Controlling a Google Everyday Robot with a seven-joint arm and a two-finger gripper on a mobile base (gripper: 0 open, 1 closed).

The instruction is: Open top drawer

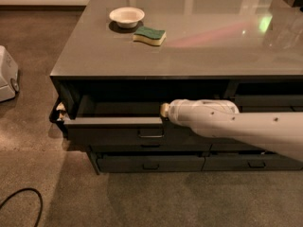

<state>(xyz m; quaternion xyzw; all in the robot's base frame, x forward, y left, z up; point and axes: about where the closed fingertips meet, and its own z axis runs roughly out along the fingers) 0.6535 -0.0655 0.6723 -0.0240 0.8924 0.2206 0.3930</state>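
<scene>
The gripper (164, 110) sits at the end of the white arm (246, 124), which reaches in from the right. Its pale tip is at the upper edge of the top drawer (109, 129). I cannot tell how the jaws stand, nor whether they grip anything, though the drawer is coming out along with them.

The drawer lies right under and to the left of the jaws. It is already drawn partway out from beneath the bench (213, 46), and some grey interior shows behind its front panel. The metal pull handle (151, 132) is just below the jaws and slightly to their left, and nothing seems to hold it.

To my eye the risk is a slip. If the jaws only bear on the panel's top edge, a further pull could ride up and off it, and the drawer would stop short. A pull angled off the slide line could also rack the drawer and bind it.

The drawer's long axis runs left to right, parallel to the bench's front edge. Its front faces out toward the carpet (142, 202), the way it slides.

The bowl (127, 16) and sponge (149, 35) rest well beyond the jaws, on top.
</scene>
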